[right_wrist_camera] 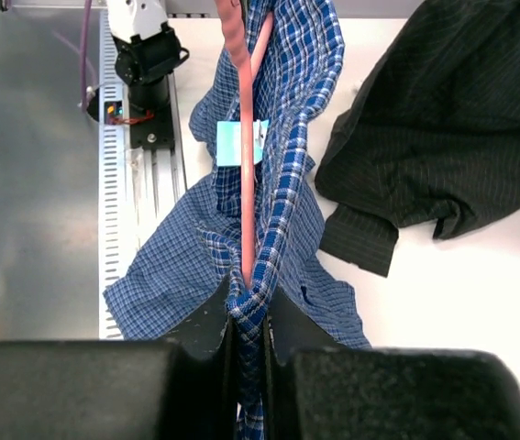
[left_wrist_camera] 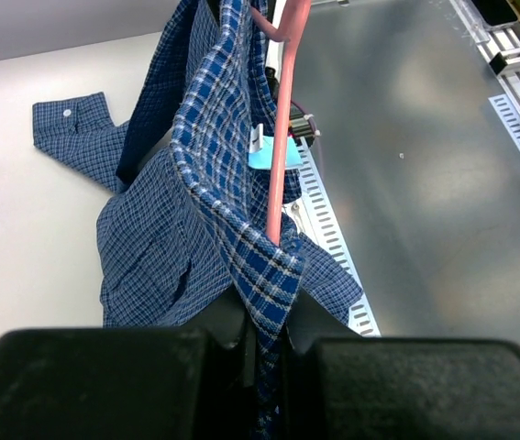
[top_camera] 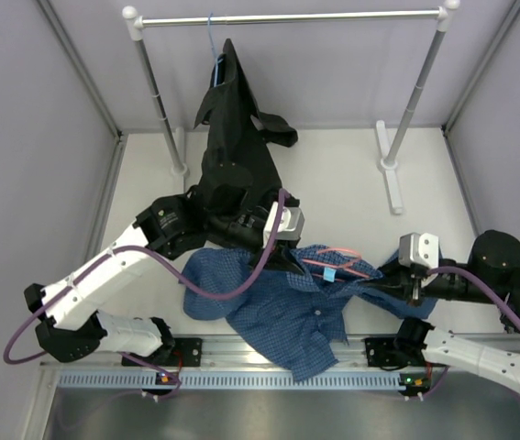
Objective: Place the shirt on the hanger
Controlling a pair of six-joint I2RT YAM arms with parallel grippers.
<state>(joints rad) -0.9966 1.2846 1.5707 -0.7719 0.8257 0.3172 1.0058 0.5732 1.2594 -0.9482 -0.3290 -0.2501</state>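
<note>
Left gripper (left_wrist_camera: 265,335) pinches the shirt (top_camera: 282,316) by its collar; right gripper (right_wrist_camera: 248,321) clamps the fabric opposite. The shirt hangs from both grippers at six o'clock over the table (top_camera: 351,174), the hanger (top_camera: 337,263) inside its neck, black shirt (top_camera: 232,156) at twelve.

The shirt (top_camera: 278,307) hangs from both grippers over the near middle of the worktop (top_camera: 333,174), its lower part draped over the near edge between the two arm bases. The hanger (top_camera: 333,261) sits in the collar opening, with the label (top_camera: 330,274) just beside it. The left end effector (left_wrist_camera: 264,335) pinches the collar's left end and the right end effector (right_wrist_camera: 248,321) its right end, so the hanger lies between them. Behind the shirt a second shirt (top_camera: 232,137) hangs from the rack (top_camera: 287,16) at the far side, trailing onto the worktop.
</note>
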